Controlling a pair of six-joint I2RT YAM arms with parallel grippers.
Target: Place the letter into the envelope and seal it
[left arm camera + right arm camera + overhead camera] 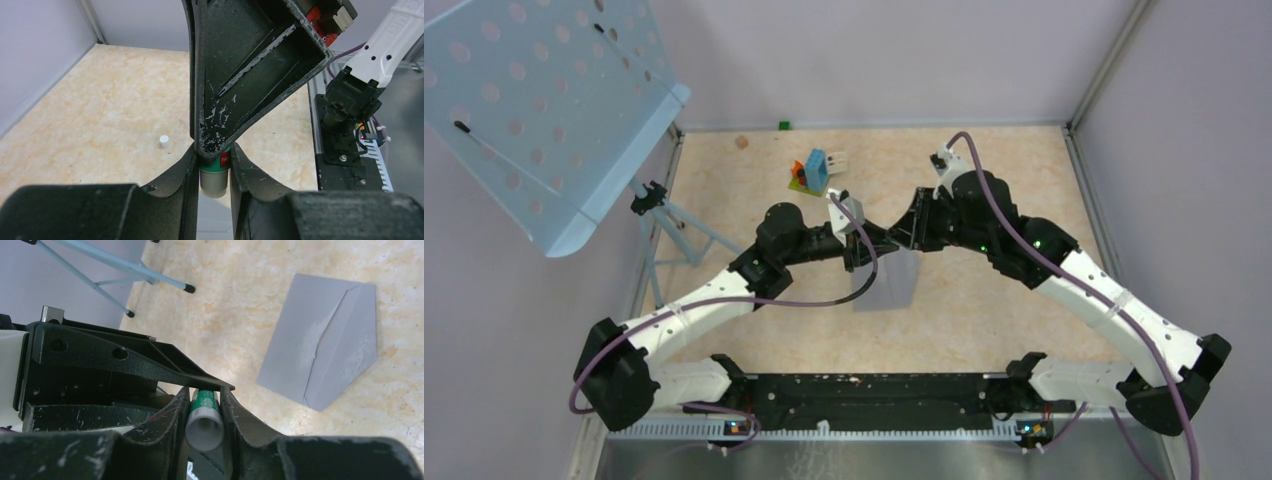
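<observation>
Both grippers meet over the middle of the floor, above the grey envelope [892, 290]. A small white glue stick with a green band [215, 176] stands between the fingers of my left gripper [214, 152], which is shut on it. My right gripper [205, 395] is shut on the same stick [204, 426], whose hollow white end faces that camera. In the top view the left gripper [865, 246] and right gripper [902, 234] touch tip to tip. The envelope [320, 347] lies flat with its pointed flap folded out to the right. The letter is out of view.
A small white cap [163, 141] lies loose on the tan floor. A blue-orange-green block cluster [812, 172] sits toward the back. A pale blue perforated stand [534, 110] on tripod legs [125, 270] fills the left side. Walls close in the floor.
</observation>
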